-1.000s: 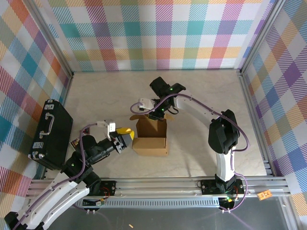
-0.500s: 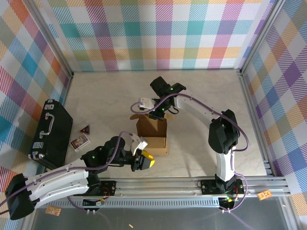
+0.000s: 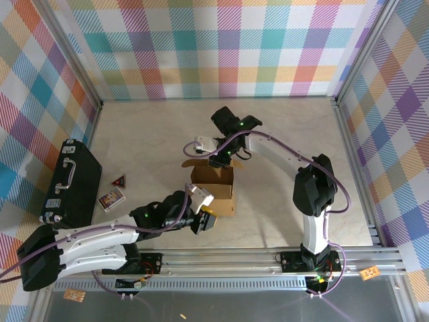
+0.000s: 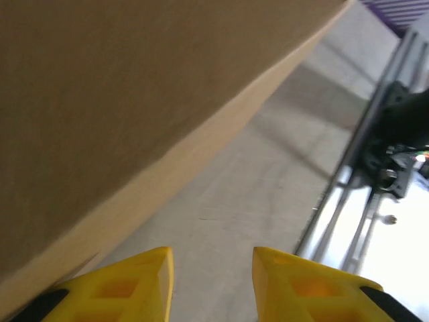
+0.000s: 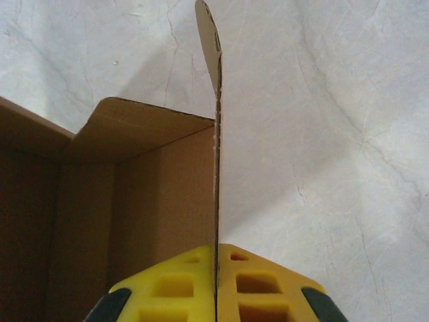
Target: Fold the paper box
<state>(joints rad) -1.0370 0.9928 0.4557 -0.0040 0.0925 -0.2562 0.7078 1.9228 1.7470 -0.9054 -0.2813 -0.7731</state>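
Top external has the box point(image 3: 213, 190) mid-tabletop point(image 3: 147, 134), right pincer point(image 3: 216, 155) clamped on its upright far flap point(image 5: 216, 134), left pincer point(image 3: 204, 221) open, empty, just beside the near wall.

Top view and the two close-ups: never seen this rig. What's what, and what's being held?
Two robot arms are bolted at the near edge of the table. The top view looks down from above them; each close-up comes from a camera on one arm's wrist. On the table stand a half-folded cardboard box, a black case and two small cards. The right hand pinches an upright panel of the box. The left hand is open, holding nothing, low beside the box's near side.
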